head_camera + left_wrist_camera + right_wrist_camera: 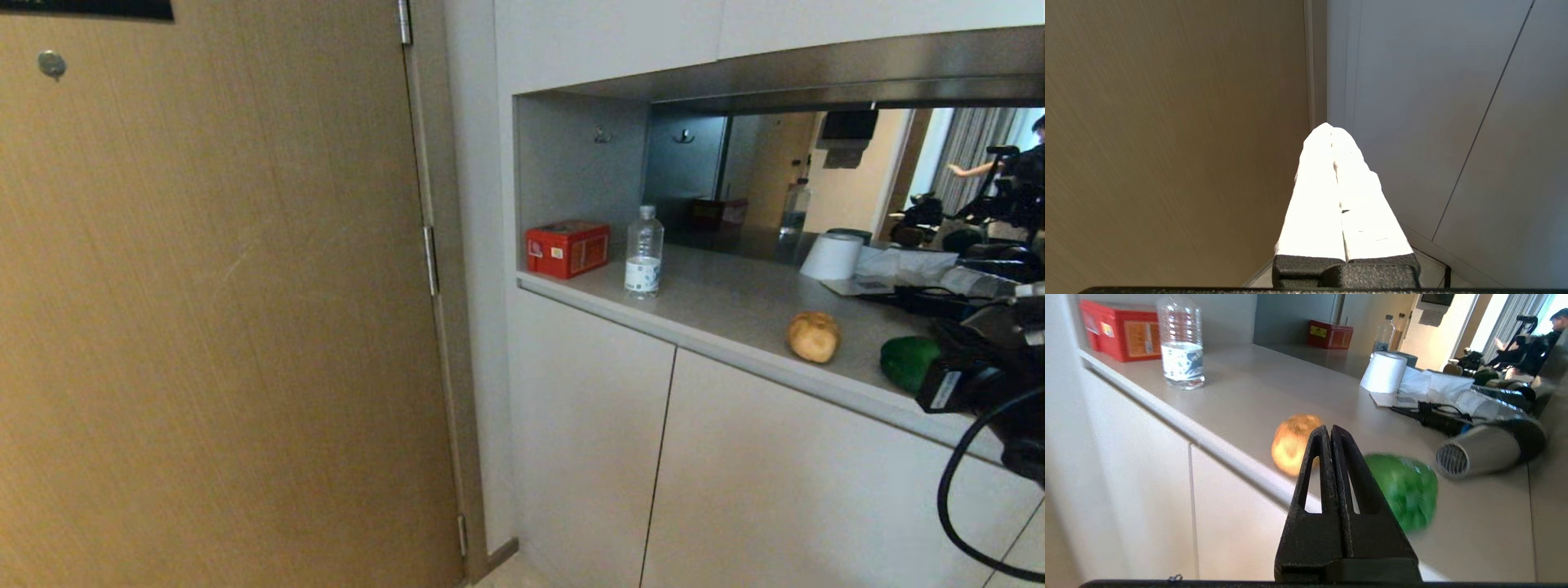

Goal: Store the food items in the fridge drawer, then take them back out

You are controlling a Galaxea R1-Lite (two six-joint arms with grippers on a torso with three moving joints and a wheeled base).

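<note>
The potato [813, 336] lies on the bench [735, 298] close to its front edge, and the pepper [909, 362] lies just beside it, further along the same edge, the two apart. Neither is held. No fridge drawer shows in any view, so both halves of the task seem to lie ahead, or the food is back out; I cannot tell which.

The right hand [1331, 430] hangs in front of the bench edge, its fingers pressed together on nothing, pointing between potato and pepper. A pick would call for the fingers to spread first, then a reach over the front edge onto one item.

The left hand [1331, 128] is parked low by the wooden door [212, 310], fingers together and empty.

Behind the food, towards the back of the bench, lie a hair dryer [1490, 447], a paper roll [1383, 372] and cables. A water bottle [643, 251] and a red box [567, 247] stand close together at the far end. The bare stretch between them and the potato gives room; the front edge is near, so a nudge could roll either item off.
</note>
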